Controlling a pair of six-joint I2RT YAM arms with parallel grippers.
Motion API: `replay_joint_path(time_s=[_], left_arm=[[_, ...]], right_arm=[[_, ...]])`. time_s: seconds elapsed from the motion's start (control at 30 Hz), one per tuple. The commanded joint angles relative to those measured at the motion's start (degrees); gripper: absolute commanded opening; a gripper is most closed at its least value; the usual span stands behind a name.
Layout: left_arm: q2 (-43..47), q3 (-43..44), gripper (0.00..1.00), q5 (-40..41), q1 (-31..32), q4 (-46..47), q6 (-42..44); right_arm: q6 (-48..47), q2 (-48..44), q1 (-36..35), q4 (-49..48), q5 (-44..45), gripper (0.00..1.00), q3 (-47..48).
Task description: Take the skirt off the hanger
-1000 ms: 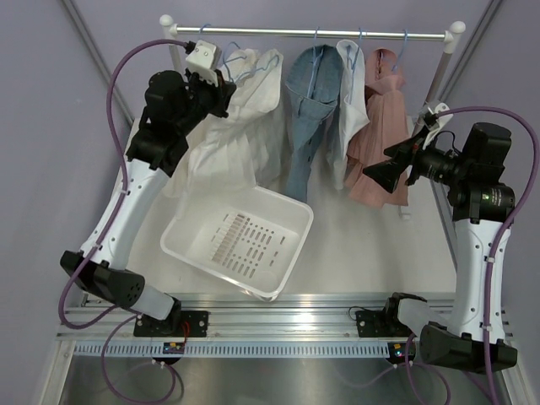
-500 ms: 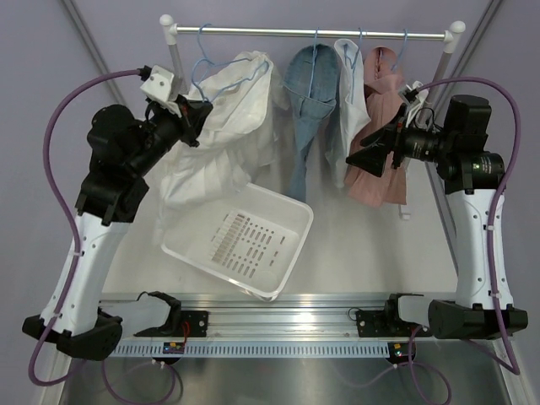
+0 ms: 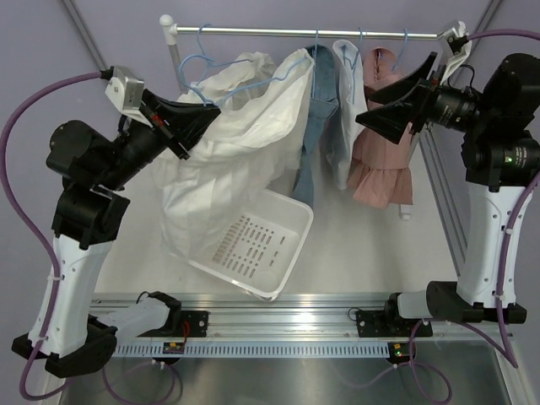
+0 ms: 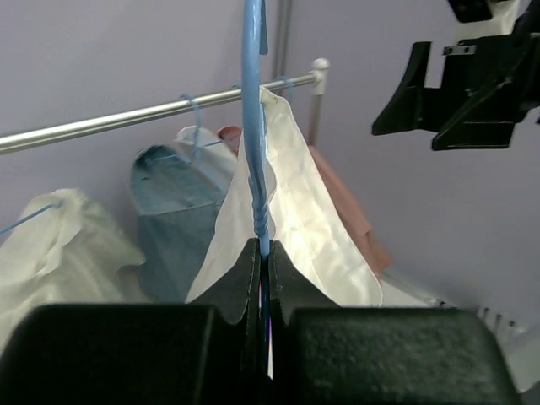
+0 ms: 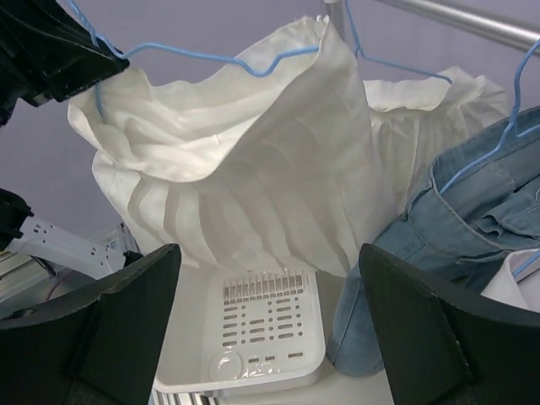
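Observation:
The white pleated skirt (image 3: pixel 236 143) hangs on a blue wire hanger (image 3: pixel 253 83), off the rail and above the basket. My left gripper (image 3: pixel 190 114) is shut on the hanger's neck; in the left wrist view the jaws (image 4: pixel 263 253) pinch the blue hanger (image 4: pixel 253 126), with the skirt's (image 4: pixel 295 219) cloth just past them. My right gripper (image 3: pixel 371 111) stands open, high on the right and apart from the skirt. In the right wrist view the open right gripper (image 5: pixel 266 278) faces the skirt (image 5: pixel 253 169) and its hanger (image 5: pixel 211 57), with nothing between the fingers.
A white slotted basket (image 3: pixel 287 253) sits tilted on the table below the skirt. On the rail (image 3: pixel 278 31) hang another white garment (image 5: pixel 439 110), a denim garment (image 3: pixel 316 110), a white shirt (image 3: pixel 346 101) and a pink dress (image 3: pixel 384 169). The rack's right post stands beside the right arm.
The left arm has swung back to the left and lifted the hanger with the skirt away from the rail. The right arm has risen toward the rail's right end, still open.

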State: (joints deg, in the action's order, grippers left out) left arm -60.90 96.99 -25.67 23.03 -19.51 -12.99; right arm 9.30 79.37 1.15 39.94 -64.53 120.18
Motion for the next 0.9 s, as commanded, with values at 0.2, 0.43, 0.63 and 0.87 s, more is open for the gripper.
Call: replay_joint_path(time_s=[0.2,0.43,0.63,0.87], left_arm=[[-9.6,4.3,0.00,-3.2,12.8,14.1,-7.8],[-15.1,0.0,0.00,-0.7,18.4,22.1,-9.4],[-18.5,-0.1,0.00,0.6,21.5,23.8,-9.2],[-19.0,-1.6,0.00,0.9,21.6,23.8,-9.7]], right_arm=[[26.7,-3.5,7.4,-10.5,6.1,0.92,0.4],[14.4,-8.0,7.4,14.1,26.6,0.85,-2.4],[12.3,-12.7,7.3,18.2,39.9,0.84,-11.7],[11.4,-14.6,7.3,16.5,43.3,0.72,-19.4]])
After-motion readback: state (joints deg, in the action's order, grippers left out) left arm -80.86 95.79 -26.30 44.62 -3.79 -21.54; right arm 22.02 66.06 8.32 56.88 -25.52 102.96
